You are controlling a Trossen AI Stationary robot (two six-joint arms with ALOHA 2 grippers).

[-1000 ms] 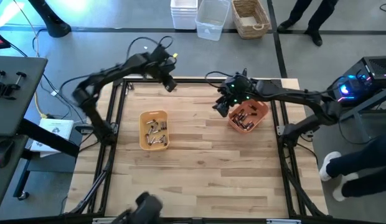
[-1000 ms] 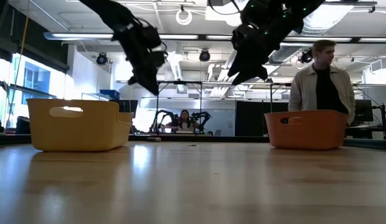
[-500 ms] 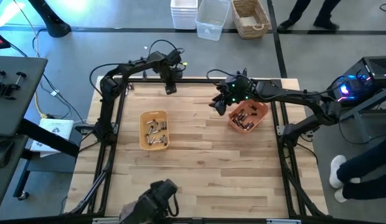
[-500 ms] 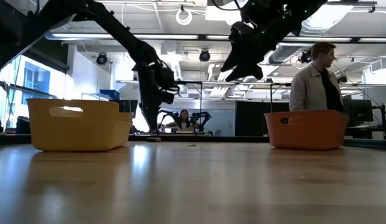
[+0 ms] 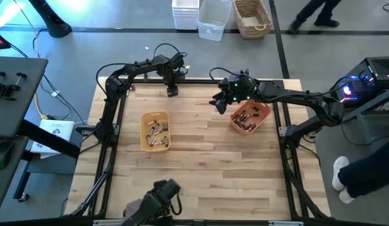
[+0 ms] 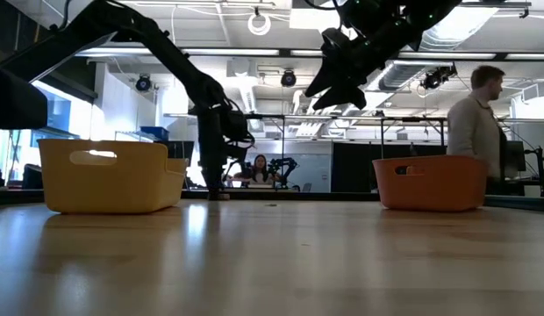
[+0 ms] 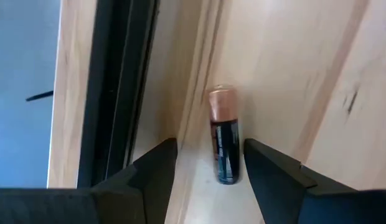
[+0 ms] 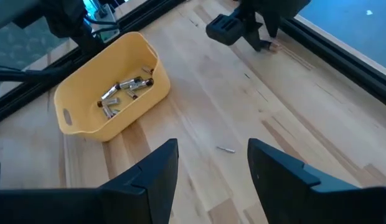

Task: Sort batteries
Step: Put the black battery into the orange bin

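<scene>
One battery (image 7: 222, 134) lies between the open, empty left hand (image 7: 208, 180) fingers; close squarely across its middle.

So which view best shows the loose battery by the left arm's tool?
The left wrist view: the battery lies on the table, its copper end and black body clear between the left tool's open fingers. The right wrist view shows a speck; high and low views do not resolve it.

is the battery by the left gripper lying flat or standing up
Lying flat. In the left wrist view the battery rests on its side on the table, between the open fingers of the left gripper and not gripped.
</scene>
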